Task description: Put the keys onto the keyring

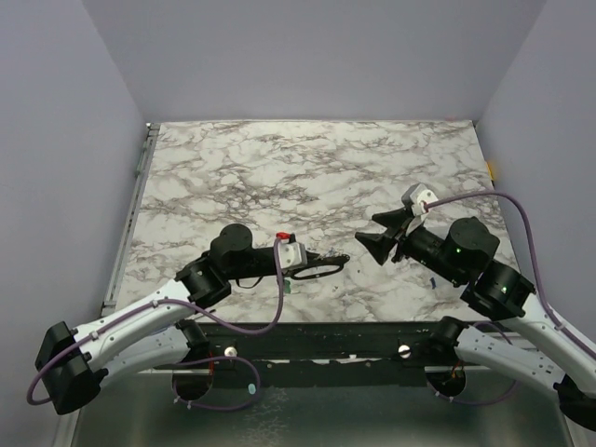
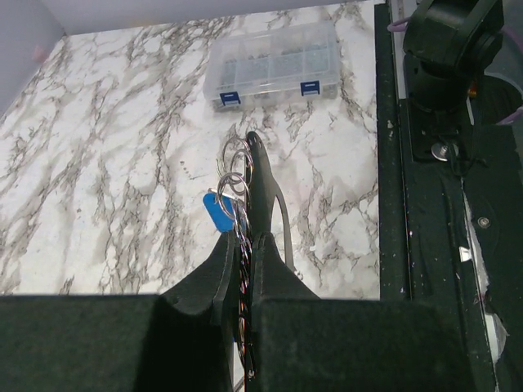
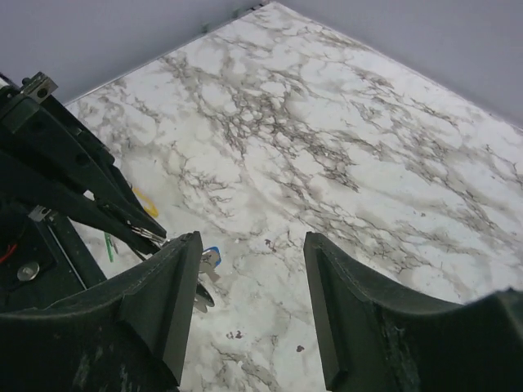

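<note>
The left claw is clamped on the keyring, with the blue key hanging beside its tips (seemingly threaded already). The right claw, fingers apart and empty, probably must next close on the keyring at the left claw.

Left gripper: jaws pressed close, a long black loop held between them running up the middle of the view.
Keyring: silvery loops pinched near the fingertips, poking out to the left.
Blue key: right against the loops, just left of the black loop.
Box: clear, lidded, two blue latches, beyond the fingertips.
Table: white marble, grey veins.
Arm base: black, top right, beside a dark rail.
</note>
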You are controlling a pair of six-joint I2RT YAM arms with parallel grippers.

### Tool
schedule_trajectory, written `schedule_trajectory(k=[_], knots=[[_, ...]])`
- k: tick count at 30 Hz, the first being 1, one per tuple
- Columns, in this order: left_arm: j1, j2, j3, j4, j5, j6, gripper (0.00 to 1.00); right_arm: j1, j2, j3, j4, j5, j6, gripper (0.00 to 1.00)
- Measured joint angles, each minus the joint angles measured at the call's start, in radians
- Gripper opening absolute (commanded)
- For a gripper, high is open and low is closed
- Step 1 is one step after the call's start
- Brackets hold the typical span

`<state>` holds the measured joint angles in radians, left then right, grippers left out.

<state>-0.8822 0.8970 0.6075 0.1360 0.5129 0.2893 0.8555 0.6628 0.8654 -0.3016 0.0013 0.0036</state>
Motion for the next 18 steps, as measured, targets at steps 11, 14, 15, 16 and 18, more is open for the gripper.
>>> schedule_trajectory(k=[11,14,15,16,18], knots=[[-0.051,0.013,0.000,-0.049,0.005,0.038,0.00,0.001,0.060,0.039,-0.164,-0.396,-0.200,0.55],[-0.067,0.026,0.000,-0.069,0.007,0.040,0.00,0.002,0.104,0.062,-0.180,-0.468,-0.266,0.53],[-0.071,0.029,0.000,-0.071,0.008,0.041,0.00,0.002,0.124,0.073,-0.185,-0.487,-0.285,0.52],[-0.076,0.032,0.000,-0.072,0.010,0.041,0.00,0.002,0.145,0.086,-0.191,-0.502,-0.303,0.51],[-0.082,0.036,0.000,-0.072,0.013,0.041,0.00,0.002,0.195,0.109,-0.201,-0.531,-0.336,0.48]])
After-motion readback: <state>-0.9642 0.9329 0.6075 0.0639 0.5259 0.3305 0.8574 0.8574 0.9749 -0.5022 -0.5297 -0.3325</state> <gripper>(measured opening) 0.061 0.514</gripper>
